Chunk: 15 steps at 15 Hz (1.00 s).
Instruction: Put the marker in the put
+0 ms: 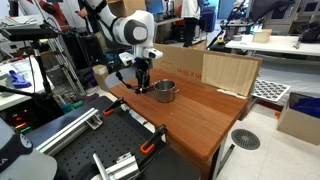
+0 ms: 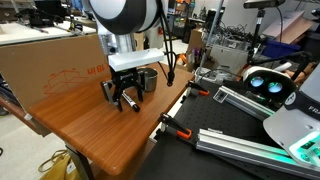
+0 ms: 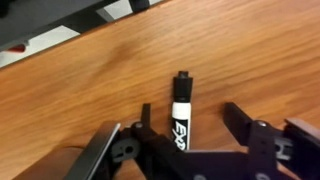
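black marker (image 3: 181, 118) lettered "ex" lies inside spread gripper (image 3: 189, 110).

A brown wooden tabletop (image 1: 200, 115) is seen in both exterior views, backed by a large brown cardboard box (image 2: 50, 65) and a pale plywood panel (image 1: 230, 72). Beyond it a pale grey floor (image 1: 275, 155) is shown, on which a round grey grille (image 1: 245, 139) lies. White desks (image 1: 270, 45) are set behind.
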Motion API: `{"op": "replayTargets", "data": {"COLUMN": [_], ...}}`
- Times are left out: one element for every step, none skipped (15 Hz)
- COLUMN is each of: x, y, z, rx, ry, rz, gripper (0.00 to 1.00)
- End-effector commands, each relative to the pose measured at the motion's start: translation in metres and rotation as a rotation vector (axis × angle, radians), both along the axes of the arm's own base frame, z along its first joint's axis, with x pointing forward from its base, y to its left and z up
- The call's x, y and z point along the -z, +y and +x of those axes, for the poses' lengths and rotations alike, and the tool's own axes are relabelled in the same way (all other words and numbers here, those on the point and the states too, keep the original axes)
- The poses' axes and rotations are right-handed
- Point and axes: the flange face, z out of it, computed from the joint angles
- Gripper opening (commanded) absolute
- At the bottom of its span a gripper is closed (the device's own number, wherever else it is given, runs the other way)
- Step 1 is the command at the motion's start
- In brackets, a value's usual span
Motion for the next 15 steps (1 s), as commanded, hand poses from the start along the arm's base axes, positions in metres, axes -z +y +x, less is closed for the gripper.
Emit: {"op": "replayTargets", "data": {"x": [0.002,0.0,0.0,-0.001,-0.001,-0.001,-0.002,-0.002,-0.004,-0.006,-0.011,-0.016,-0.021,-0.027,-0.035], "y": [0.006,0.007,0.008,0.009,0.009,0.009,0.009,0.009,0.008,0.008,0.006,0.005,0.003,0.002,0.002], "z": [0.006,0.007,0.008,0.008,0.008,0.008,0.008,0.008,0.008,0.008,0.009,0.01,0.012,0.012,0.011], "rx": [-0.018,-0.022,-0.025,-0.029,-0.032,-0.037,-0.039,-0.042,-0.044,-0.044,-0.042,-0.041,-0.041,-0.044,-0.05], "ry": [0.026,0.028,0.03,0.035,0.042,0.049,0.054,0.058,0.06,0.052,0.033,0.017,0.003,-0.014,-0.033], "rz": [-0.039,-0.038,-0.039,-0.04,-0.042,-0.041,-0.041,-0.038,-0.035,-0.037,-0.033,-0.031,-0.03,-0.027,-0.023], "gripper": [0.49,0.42,0.34,0.27,0.19,0.12,0.03,0.0,0.04,0.05,0.05,0.05,0.05,0.05,0.05]}}
